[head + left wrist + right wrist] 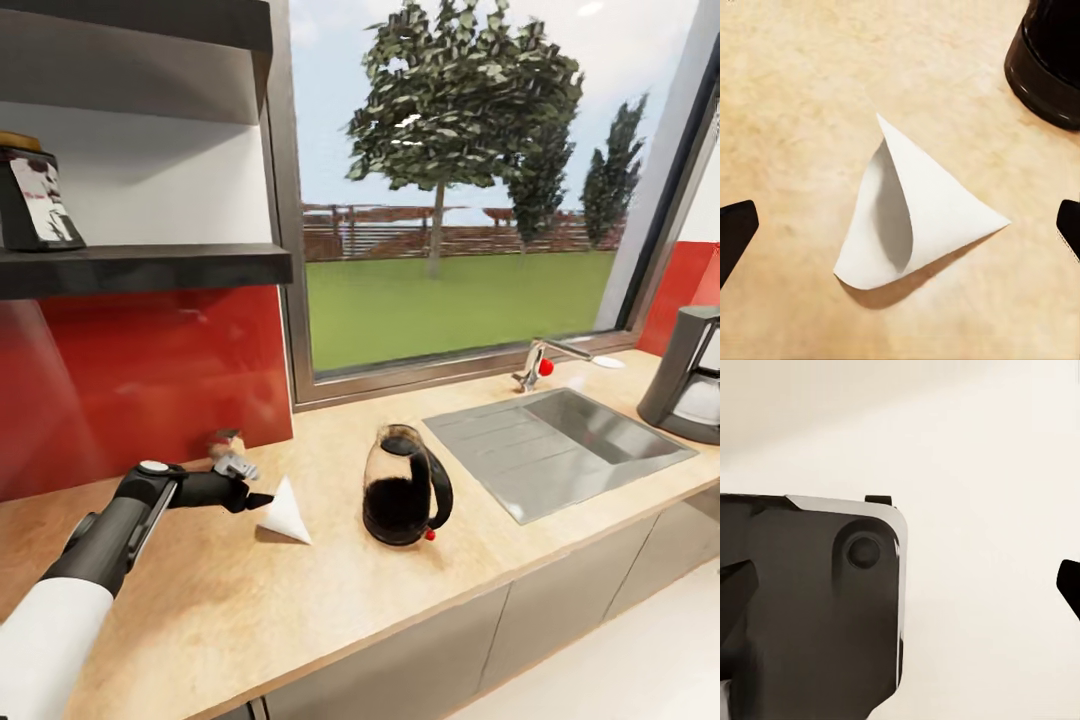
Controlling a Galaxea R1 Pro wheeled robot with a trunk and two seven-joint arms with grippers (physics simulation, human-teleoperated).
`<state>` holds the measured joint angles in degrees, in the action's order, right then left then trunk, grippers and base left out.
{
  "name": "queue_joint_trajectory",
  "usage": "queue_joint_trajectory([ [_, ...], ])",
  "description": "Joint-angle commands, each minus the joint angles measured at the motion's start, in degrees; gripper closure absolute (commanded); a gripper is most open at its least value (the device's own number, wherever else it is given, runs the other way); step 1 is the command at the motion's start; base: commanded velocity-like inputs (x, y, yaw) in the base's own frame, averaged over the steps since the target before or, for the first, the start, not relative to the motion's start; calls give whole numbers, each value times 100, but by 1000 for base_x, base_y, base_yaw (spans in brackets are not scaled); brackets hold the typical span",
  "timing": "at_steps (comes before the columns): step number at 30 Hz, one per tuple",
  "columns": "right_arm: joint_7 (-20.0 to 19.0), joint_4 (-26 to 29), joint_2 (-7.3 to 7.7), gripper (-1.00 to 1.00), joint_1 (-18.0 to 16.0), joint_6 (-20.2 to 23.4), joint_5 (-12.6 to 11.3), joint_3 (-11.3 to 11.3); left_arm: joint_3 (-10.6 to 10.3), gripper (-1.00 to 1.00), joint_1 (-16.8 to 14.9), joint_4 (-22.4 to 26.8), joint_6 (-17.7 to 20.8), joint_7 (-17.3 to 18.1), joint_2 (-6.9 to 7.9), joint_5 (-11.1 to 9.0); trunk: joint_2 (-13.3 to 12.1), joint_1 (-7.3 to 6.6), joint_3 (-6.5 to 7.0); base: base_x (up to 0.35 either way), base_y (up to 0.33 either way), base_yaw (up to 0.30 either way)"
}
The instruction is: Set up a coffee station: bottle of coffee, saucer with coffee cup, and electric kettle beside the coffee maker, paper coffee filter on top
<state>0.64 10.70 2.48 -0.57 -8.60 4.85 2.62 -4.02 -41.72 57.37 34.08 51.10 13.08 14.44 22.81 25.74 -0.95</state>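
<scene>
A white paper coffee filter [285,511] lies on its side on the kitchen countertop [250,600]. My left gripper [256,498] hovers just left of it, open; in the left wrist view the filter [919,217] lies between the two dark fingertips [735,234], untouched. The electric kettle [404,500] stands right of the filter. The coffee maker [688,375] stands at the counter's far right. The bottle of coffee [35,197] sits on the kitchen shelf [150,266]. My right gripper [900,585] is open over a dark robot part. The saucer lies behind the sink, by the faucet; the coffee cup can't be made out.
A steel sink [560,445] with a faucet [540,365] lies between the kettle and the coffee maker. A small tan object [224,439] sits against the red wall panel [140,380] behind my left wrist. The kettle base [1050,71] is close to the filter.
</scene>
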Motion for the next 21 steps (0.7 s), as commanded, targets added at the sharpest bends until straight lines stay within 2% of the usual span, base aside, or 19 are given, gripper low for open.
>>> queue_joint_trajectory([
  [1,7,-6,-2,-100,-5,-19,51,28,-7,-100,0,-24,12,31,-8,38,11,4,-10,69,0,-222],
  [6,7,-6,-9,-100,-5,-19,51,28,-10,-100,4,-186,-22,27,-19,41,11,4,-10,28,0,-188],
  [7,7,-6,-13,-100,-5,-19,51,28,-10,-100,5,-437,-28,30,-9,41,11,4,-10,5,0,-45],
  [12,7,-6,-31,-100,-5,-19,51,20,-11,-100,6,-786,-124,39,18,49,11,4,-10,48,0,-13],
  [16,7,-6,-36,-100,-5,-19,51,19,-14,-100,6,-911,-180,40,14,50,11,4,-10,248,0,-1],
  [21,7,-6,-37,-100,-5,-19,51,19,-44,-100,29,-962,-193,40,-13,44,11,4,-10,38,0,0],
])
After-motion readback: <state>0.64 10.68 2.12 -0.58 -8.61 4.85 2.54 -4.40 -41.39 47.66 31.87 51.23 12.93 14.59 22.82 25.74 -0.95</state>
